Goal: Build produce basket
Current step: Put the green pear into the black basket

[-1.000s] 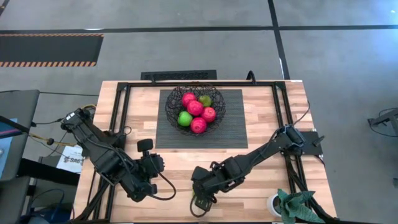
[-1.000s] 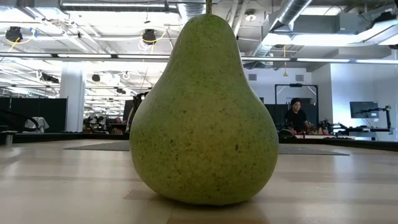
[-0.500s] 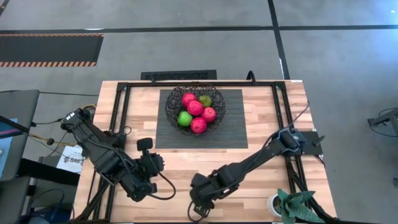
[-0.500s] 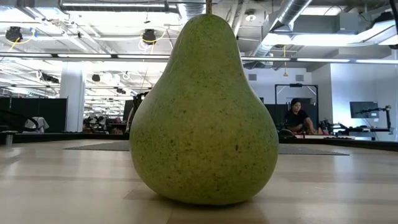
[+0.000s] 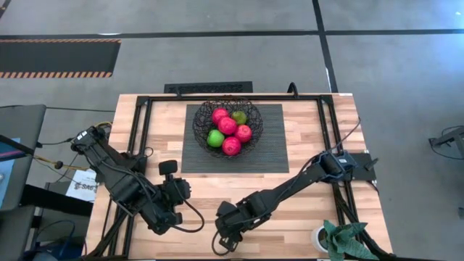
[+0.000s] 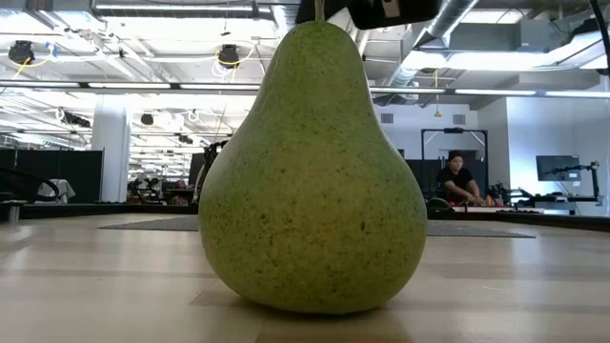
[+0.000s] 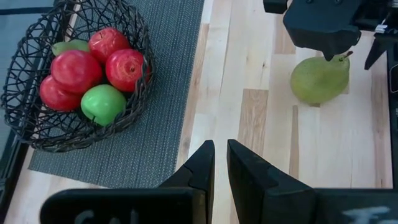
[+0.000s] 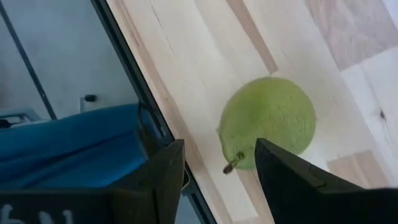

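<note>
We see a speckled yellow-green pear point(image 6: 313, 171) standing upright at the lower centre of the table point(image 5: 304, 210), stem up, long axis vertical. Our right gripper point(image 8: 214, 180) hovers over it, jaws spread, holding nothing. Our left gripper point(image 7: 220, 163) waits lower left, nearly closed, empty. The wire basket point(image 5: 201, 132), upper centre on a ribbed mat point(image 5: 272, 156), holds glossy red apples point(image 5: 228, 125).

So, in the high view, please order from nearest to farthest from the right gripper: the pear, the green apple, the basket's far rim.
From the right gripper:
1. Pear, directly beneath it at the table's near edge.
2. Green apple, in the basket's left side.
3. Basket's far rim, at the table's back.
</note>
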`<state>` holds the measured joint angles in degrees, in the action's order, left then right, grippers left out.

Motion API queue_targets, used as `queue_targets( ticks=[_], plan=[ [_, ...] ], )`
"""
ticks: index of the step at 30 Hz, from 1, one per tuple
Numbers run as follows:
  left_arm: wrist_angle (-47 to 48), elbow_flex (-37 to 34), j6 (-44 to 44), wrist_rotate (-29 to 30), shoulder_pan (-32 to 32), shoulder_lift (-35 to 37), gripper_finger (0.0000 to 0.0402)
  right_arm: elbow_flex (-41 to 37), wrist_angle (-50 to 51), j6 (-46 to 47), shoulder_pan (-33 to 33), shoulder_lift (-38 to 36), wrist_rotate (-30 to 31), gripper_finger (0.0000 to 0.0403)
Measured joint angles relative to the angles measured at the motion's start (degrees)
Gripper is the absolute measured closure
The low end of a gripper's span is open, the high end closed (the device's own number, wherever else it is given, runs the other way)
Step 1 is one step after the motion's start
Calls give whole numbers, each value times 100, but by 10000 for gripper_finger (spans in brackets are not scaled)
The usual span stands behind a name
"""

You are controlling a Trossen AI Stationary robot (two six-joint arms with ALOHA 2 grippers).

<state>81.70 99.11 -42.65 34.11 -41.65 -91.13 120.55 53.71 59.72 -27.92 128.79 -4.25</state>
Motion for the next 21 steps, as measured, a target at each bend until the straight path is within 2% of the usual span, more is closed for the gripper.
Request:
queue_targets(
  ticks=[21],
  plan=[
    [6,0,1,-22,0,0,371,0,179,68,-96,-2,-44,189]
  ],
)
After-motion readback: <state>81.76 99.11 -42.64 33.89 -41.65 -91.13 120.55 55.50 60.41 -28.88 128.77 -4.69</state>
